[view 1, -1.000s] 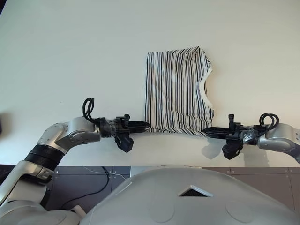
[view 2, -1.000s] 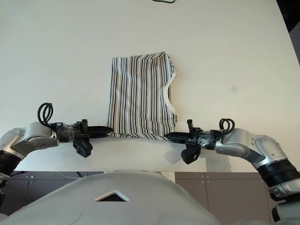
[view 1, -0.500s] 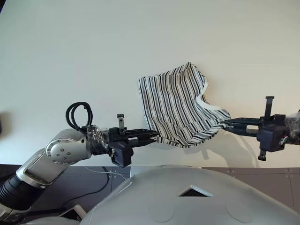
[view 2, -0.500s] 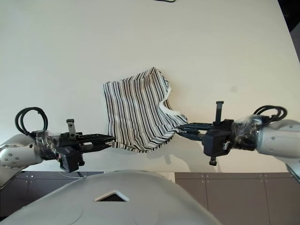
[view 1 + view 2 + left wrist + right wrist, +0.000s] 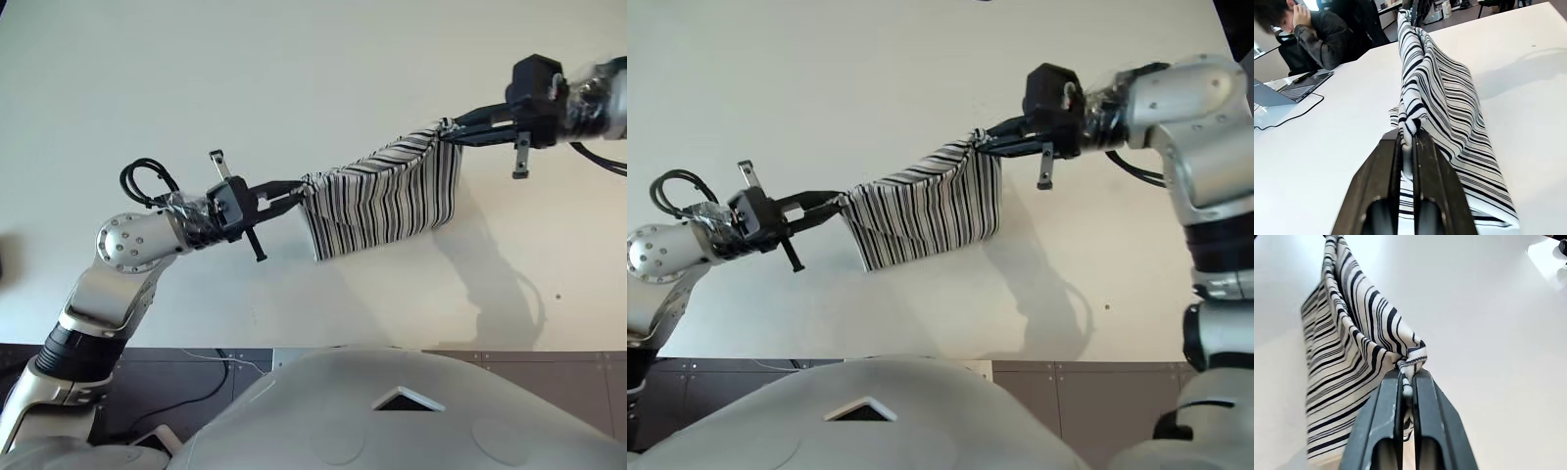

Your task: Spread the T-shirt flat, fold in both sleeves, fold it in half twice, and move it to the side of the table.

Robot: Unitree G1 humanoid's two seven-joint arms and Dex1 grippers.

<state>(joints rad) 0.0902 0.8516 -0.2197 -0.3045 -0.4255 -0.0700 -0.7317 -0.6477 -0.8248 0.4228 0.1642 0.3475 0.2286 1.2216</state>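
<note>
White table (image 5: 196,78) with a black cable (image 5: 1293,113)

A small dark speck (image 5: 558,296) is seen on the white table (image 5: 196,78) at about 4 o'clock. A dark object (image 5: 2,262) is cut off at 9 o'clock. Grey floor tiles (image 5: 147,360) and a dark cable (image 5: 208,389) are seen below the near edge at 7 o'clock. A laptop (image 5: 1293,90) is set on the table, with a thin black cable (image 5: 1300,108) just beside it.
</note>
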